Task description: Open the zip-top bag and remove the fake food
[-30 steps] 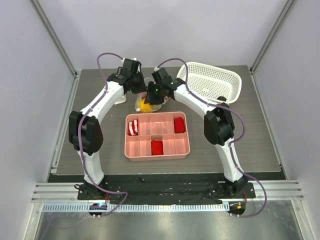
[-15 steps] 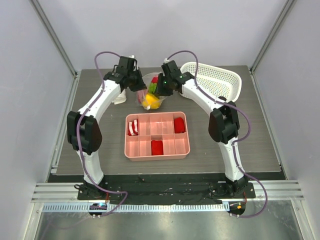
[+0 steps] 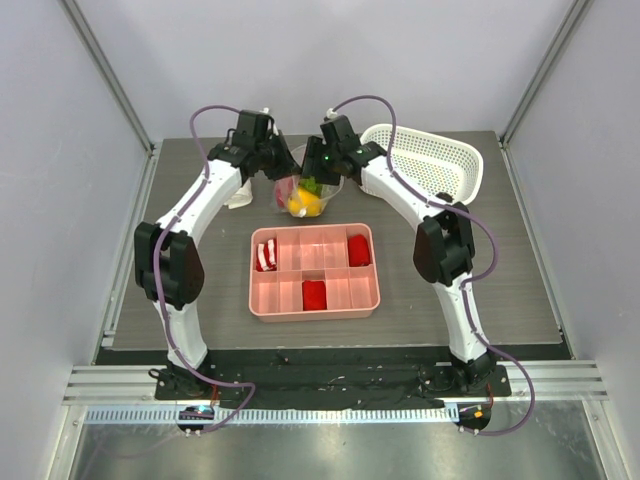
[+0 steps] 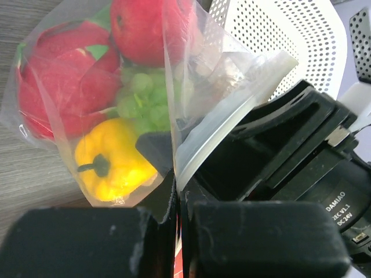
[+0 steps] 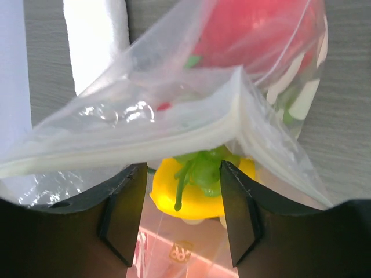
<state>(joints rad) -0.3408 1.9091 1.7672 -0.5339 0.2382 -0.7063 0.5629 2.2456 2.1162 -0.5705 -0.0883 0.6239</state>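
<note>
Closest to the arm bases, the pink tray (image 3: 315, 314) sits flat on the table, with a striped piece (image 3: 266, 256) in its far left corner and two red blocks (image 3: 314, 294) in other compartments. Just beyond it, here's the action: the zip-top bag (image 4: 226, 69) hangs lifted between the two arms, above the table behind the tray's far edge. The left gripper (image 3: 282, 174) has its jaws clamped tight on the bag's left lip, and the wrist view shows the whitish zip strip running right down into the closed fingers. The right gripper (image 5: 182, 179) comes in from the other side with its jaws standing apart. The folded zip strip lies across just past its fingertips, and whether they touch it I cannot tell. The fake food (image 4: 69, 98) is all inside the bag, sagging in its lower part: red round pieces (image 4: 142, 26) on top, a green leafy bunch (image 4: 142, 95) in the middle, and a yellow pepper (image 4: 113, 168) at the bottom. Further back on the left, a white rolled cloth (image 3: 240, 196) lies by the left arm. At the far right corner sits a white perforated basket (image 3: 440, 165), just beside the right arm.
</note>
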